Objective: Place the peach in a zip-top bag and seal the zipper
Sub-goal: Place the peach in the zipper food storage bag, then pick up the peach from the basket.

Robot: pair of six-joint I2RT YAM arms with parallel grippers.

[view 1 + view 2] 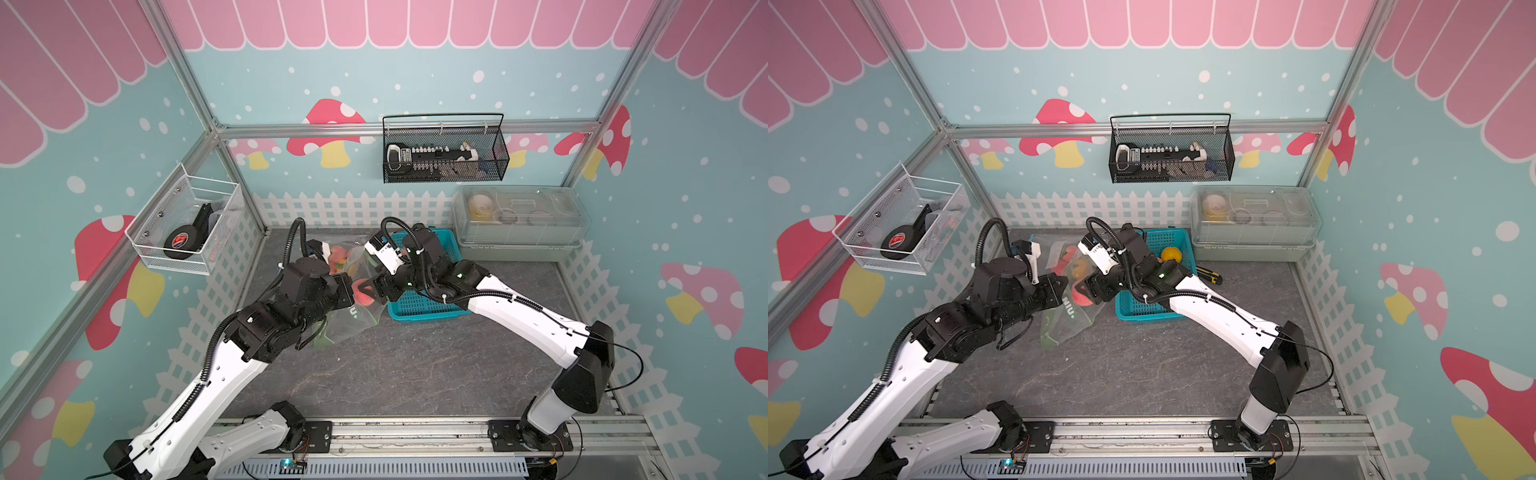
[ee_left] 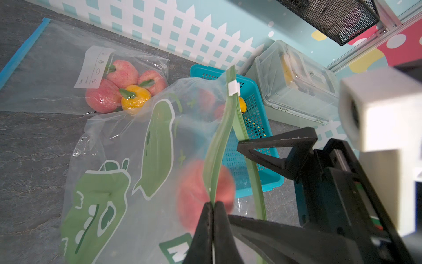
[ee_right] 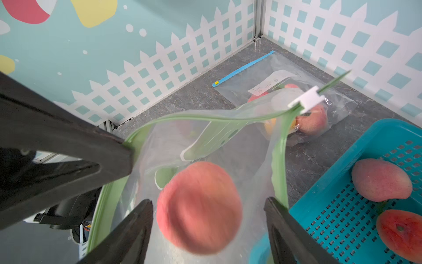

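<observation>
Item: soft pink-red round peach (image 3: 196, 219), blurred, lying within the open mouth of the clear zip-top bag with green zipper rim and green printing (image 2: 114, 182), between the spread fingers of the right gripper (image 3: 209, 202), which stand released and touch it on neither side. Left gripper (image 2: 212, 204): fingers clenched on the bag's green zipper strip, holding that edge up off the grey stone-patterned tabletop (image 2: 34, 148); the white slider (image 2: 234, 88) sits at the strip's far end. Adjacent: a teal perforated plastic basket (image 3: 342, 217) with two more peaches, just beside the bag.
</observation>
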